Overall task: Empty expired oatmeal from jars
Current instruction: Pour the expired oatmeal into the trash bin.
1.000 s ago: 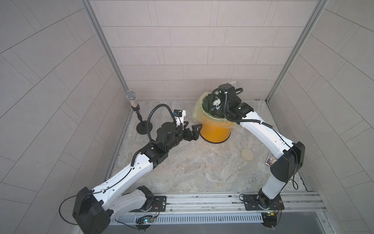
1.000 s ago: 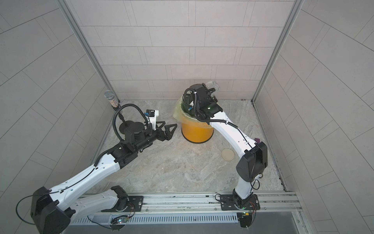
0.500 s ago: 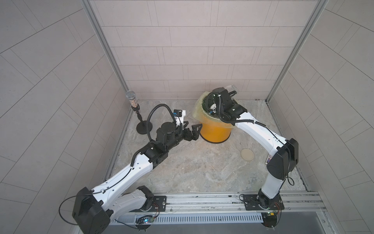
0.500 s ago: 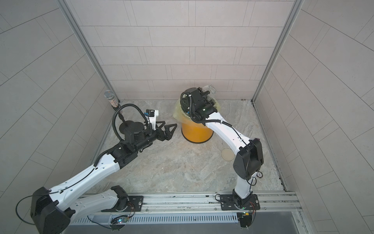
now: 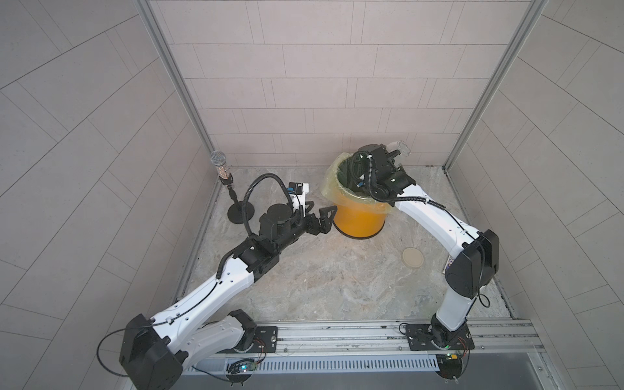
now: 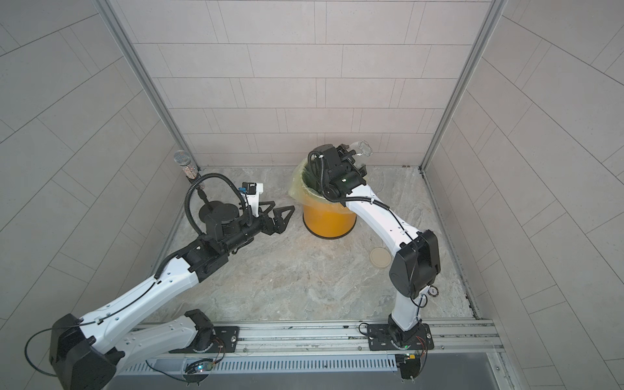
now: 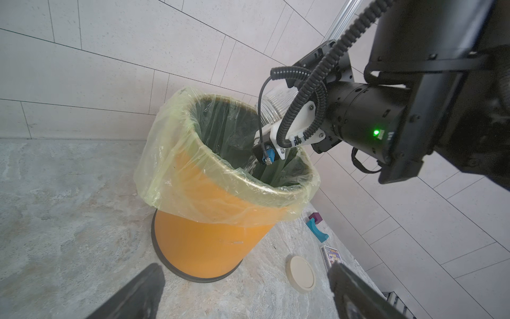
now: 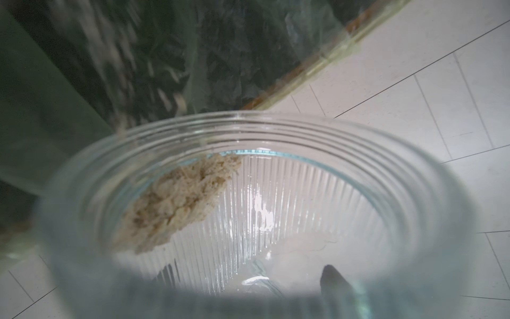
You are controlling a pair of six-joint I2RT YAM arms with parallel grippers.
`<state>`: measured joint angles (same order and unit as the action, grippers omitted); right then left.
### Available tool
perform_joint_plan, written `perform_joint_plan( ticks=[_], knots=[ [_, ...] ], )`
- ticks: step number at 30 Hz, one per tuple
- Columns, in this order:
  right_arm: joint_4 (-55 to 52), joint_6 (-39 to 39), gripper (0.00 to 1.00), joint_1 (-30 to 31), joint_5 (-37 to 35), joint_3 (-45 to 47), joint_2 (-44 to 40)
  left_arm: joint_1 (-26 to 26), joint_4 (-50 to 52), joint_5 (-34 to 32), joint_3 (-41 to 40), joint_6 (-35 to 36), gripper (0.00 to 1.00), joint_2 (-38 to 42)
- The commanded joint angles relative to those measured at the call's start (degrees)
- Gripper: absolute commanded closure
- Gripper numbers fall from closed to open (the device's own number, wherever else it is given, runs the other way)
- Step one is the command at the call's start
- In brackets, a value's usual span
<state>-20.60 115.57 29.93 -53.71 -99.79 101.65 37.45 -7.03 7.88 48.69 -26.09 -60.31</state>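
Tipping, item one: jar (image 5: 401, 148), clear ribbed glass, clamped in the right end effector (image 5: 391, 158), mouth angled down over the orange bin (image 5: 358, 221) at the worktop's (image 5: 337, 287) 12 o'clock, so contents land inside the liner (image 7: 171, 165). Item two: oatmeal (image 8: 176, 204), a pale clump clinging to the jar's inner wall near the mouth, with loose flakes blurring binward; emptying judged nearly done. Item three: cream lid (image 5: 412, 257), off, flat at the bin's 4 o'clock, clear of the pour. Item four: left end effector (image 5: 320, 213), jaws wide, empty, just beside the bin's 9 o'clock.
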Motion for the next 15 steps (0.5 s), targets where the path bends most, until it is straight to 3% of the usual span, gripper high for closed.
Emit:
perform_joint_plan(
  ticks=[1,6,9,11,15],
  knots=[
    [1.2,34.4,1.00,1.3,-3.4,-4.0,0.1,-0.2,-0.5,-0.1,1.1,0.4,0.00,1.3],
    [4.3,34.4,1.00,0.7,-3.5,0.5,-0.9,-0.2,-0.5,-0.1,1.3,0.3,0.00,1.2],
    [2.2,33.9,1.00,0.8,-2.8,-3.4,0.1,-0.2,-0.1,-0.2,1.1,0.3,0.00,1.5],
    [2.2,34.3,1.00,0.1,-7.1,-1.5,0.2,-0.3,-0.7,-0.5,0.7,0.3,0.00,1.6],
    [4.1,34.4,1.00,1.4,-2.1,1.4,-2.0,-0.3,-0.6,-0.2,1.1,0.0,0.00,1.6]
  ],
)
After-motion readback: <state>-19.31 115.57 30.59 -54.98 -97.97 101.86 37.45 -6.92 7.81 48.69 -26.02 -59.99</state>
